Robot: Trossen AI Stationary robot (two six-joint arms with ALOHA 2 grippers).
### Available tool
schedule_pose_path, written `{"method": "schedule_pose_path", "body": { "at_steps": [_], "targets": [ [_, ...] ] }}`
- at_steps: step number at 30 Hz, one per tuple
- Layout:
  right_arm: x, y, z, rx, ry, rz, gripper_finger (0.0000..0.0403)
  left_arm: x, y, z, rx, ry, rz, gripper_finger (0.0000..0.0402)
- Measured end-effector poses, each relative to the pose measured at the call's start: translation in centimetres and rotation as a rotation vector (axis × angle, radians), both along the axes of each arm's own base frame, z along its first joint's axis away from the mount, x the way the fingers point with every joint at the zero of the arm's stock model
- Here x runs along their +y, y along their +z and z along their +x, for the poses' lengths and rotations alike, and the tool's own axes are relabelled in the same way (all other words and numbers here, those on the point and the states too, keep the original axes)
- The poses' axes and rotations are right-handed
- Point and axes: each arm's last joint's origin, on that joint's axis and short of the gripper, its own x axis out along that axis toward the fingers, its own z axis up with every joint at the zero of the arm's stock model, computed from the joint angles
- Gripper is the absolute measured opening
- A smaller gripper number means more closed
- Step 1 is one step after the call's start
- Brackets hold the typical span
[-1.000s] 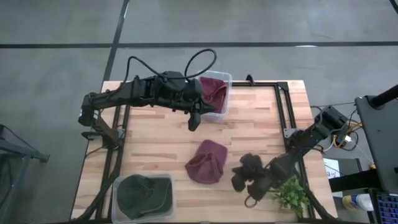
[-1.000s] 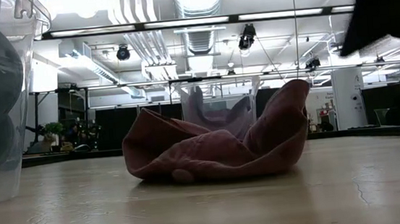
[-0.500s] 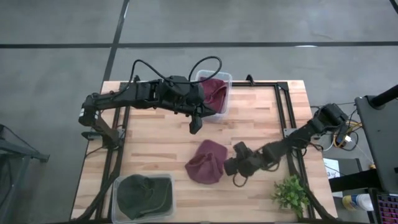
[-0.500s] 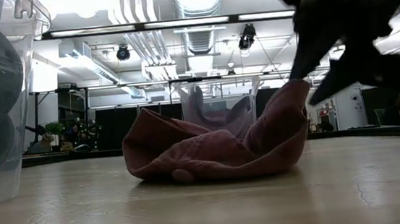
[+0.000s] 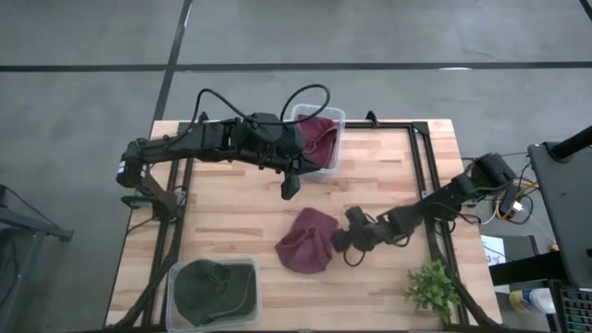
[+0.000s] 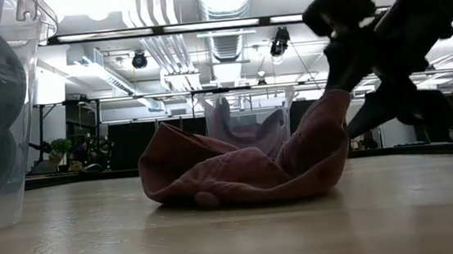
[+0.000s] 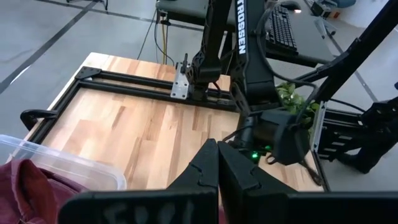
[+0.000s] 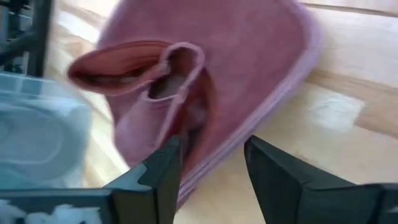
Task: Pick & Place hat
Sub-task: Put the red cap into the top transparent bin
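Maroon hat (image 5: 306, 242) lies crumpled on the table (image 5: 388, 185). Right gripper (image 5: 339, 242) sits just beside it, jaws parted, empty. Left gripper (image 5: 288, 188) hangs near the clear bin (image 5: 319, 169), jaws closed.

Hat (image 5: 305, 240) mid-table — right end effector (image 5: 339, 242) just beside it.

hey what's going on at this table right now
The right gripper, fingers open, is reaching in at the edge of the maroon hat lying loose on the table; it hasn't gripped it. The left gripper hangs shut beside a clear bin holding another maroon hat.
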Motion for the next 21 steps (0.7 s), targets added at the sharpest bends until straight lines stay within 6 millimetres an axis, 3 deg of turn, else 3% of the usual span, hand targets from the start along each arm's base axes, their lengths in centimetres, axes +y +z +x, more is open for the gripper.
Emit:
{"method": "schedule_pose_path", "body": {
  "at_steps": [7,13,21],
  "targets": [
    [-0.4,-1.4,0.1,0.038,0.034,-0.003,0.0114,0.0,-0.1,0.0,0.007,0.001,-0.002,0.0000],
    [-0.3,-1.2,0.4,0.030,0.106,-0.073,0.0020,0.0,-0.2,0.0,0.013,0.004,-0.009,0.0000],
    [-0.4,0.0,0.4,0.162,0.236,-0.228,0.0013,0.0,-1.1,-0.5,0.118,0.038,-0.077,0.0000]
  ]
}}
